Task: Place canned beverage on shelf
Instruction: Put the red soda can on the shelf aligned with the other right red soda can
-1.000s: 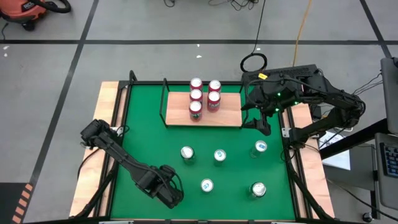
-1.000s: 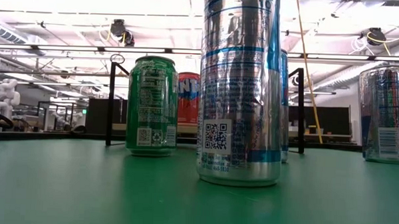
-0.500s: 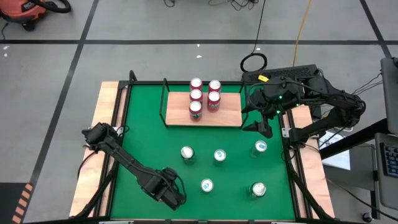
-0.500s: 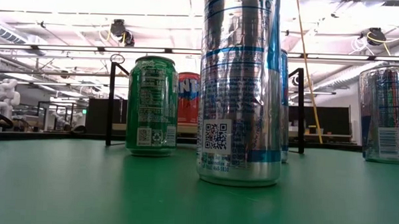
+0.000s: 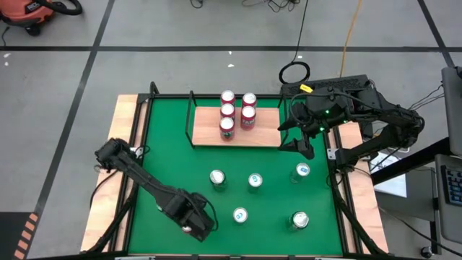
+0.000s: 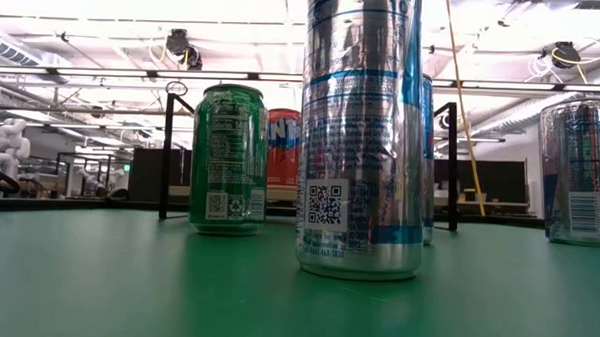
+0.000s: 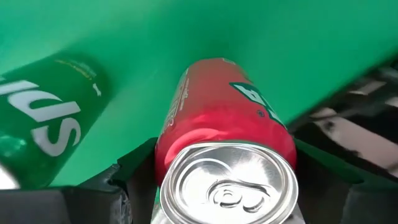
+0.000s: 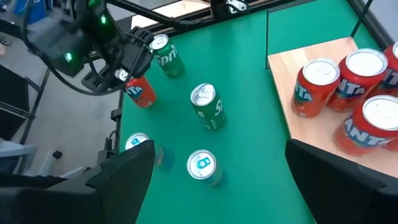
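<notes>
Lighting: bright, even, overhead — ceiling lamps [image 6: 286,3] blew out in low view; silver can [image 6: 361,131] glared; shadows soft, wrist views slightly blurred.

From above, the left gripper [image 5: 193,225] covers the red can [image 7: 225,134] between its fingers, so only a bit of that can shows there. Level with the table, the tall silver can [image 6: 361,131] runs off the top edge and hides most of the shelf [image 6: 309,197] behind it
</notes>
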Controlling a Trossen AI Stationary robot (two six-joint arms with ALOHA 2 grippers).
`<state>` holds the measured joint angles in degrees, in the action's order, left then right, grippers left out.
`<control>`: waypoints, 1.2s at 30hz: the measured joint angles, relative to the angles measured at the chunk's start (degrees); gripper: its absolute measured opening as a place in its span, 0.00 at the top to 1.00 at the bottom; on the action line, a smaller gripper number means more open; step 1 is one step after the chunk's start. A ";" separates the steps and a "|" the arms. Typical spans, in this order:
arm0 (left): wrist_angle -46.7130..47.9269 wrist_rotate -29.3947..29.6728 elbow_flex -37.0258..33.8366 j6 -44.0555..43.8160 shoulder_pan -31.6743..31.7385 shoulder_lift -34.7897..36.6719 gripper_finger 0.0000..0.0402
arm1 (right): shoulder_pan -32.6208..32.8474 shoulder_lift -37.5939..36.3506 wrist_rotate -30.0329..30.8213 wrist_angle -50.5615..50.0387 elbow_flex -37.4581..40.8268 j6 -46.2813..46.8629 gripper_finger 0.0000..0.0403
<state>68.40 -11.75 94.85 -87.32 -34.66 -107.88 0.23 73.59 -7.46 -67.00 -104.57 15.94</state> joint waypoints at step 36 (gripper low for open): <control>3.54 8.87 14.55 70.01 23.83 17.14 0.31 | 9.98 24.08 4.02 31.53 -0.02 13.22 0.01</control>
<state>71.95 -2.88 109.40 -17.31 -10.82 -90.74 10.21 97.67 -3.44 -35.46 -104.60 29.17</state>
